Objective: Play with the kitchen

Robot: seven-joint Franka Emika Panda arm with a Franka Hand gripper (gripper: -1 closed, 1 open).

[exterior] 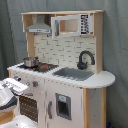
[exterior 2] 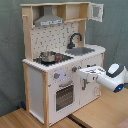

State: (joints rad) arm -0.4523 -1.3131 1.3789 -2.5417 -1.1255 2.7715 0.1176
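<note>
Wooden table (exterior 2: 100, 115) carries toy kitchen (exterior 2: 60, 65), standing upright.

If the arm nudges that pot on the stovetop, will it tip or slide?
The pot looks squat and wide, so it would probably slide, not tip. Its shiny metal-looking sides suggest it is light and slippery on the smooth stovetop. The hand is below, at the kitchen's front.

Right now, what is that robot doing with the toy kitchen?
A white robot arm is reaching toward the front of the toy kitchen, with its gripper close to the knobs above the oven door. A pot sits on the stovetop. Whether the gripper touches anything cannot be told.
</note>
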